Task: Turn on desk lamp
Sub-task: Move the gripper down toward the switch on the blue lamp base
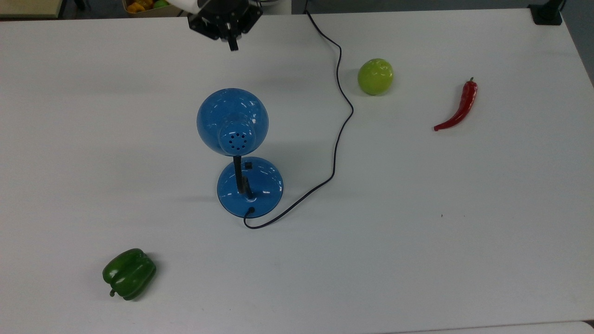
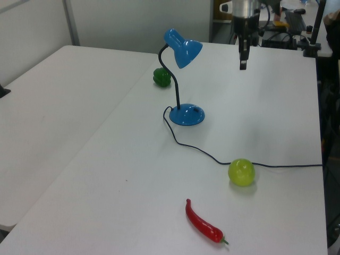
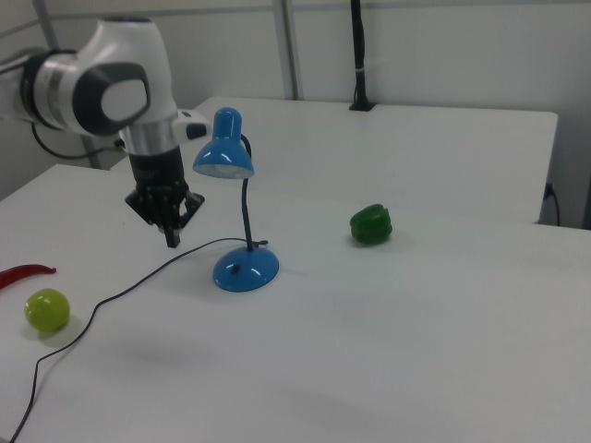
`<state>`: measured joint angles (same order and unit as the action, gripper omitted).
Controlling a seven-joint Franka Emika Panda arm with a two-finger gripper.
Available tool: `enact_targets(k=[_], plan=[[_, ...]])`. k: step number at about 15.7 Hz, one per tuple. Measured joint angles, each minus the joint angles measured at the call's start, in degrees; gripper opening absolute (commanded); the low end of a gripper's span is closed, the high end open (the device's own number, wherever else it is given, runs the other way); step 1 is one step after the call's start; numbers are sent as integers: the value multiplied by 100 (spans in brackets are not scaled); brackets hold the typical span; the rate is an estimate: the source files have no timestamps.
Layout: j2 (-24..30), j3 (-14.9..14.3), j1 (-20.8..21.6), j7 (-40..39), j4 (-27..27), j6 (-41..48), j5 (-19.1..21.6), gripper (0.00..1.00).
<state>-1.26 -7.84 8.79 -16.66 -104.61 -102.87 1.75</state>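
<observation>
1. The desk lamp (image 1: 241, 153) stood near the middle of the white table (image 1: 464, 232).
2. Its black cord (image 1: 341, 106) ran off over the table's far edge in the top view.
3. The gripper (image 1: 232, 45) hung in the air near that far edge, pointing down, well apart from the lamp.
4. Its fingers were pressed together, holding nothing.
5. A green pepper (image 1: 129, 273) lay near the top view's bottom-left corner.
6. A green apple (image 1: 375, 76) and a red chili (image 1: 459, 109) lay toward the top view's right.

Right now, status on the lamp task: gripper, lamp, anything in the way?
Gripper shut, empty, in the air short of the lamp. Desk lamp upright, unlit, switch untouched on the base. Dome shade overhangs the base; cord trails beside it.
</observation>
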Motion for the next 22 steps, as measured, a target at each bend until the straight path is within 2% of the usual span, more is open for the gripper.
enact_targets(k=[3, 9, 16, 22], plan=[[-217, 0, -6, 55, -207, -455, 0, 0], [-753, 10, 7, 968, -571, -1931, -1, 0], [-1154, 11, 19, 1392, -685, -3171, -1, 0], [-1368, 12, 24, 1503, -692, -3886, -1, 0]])
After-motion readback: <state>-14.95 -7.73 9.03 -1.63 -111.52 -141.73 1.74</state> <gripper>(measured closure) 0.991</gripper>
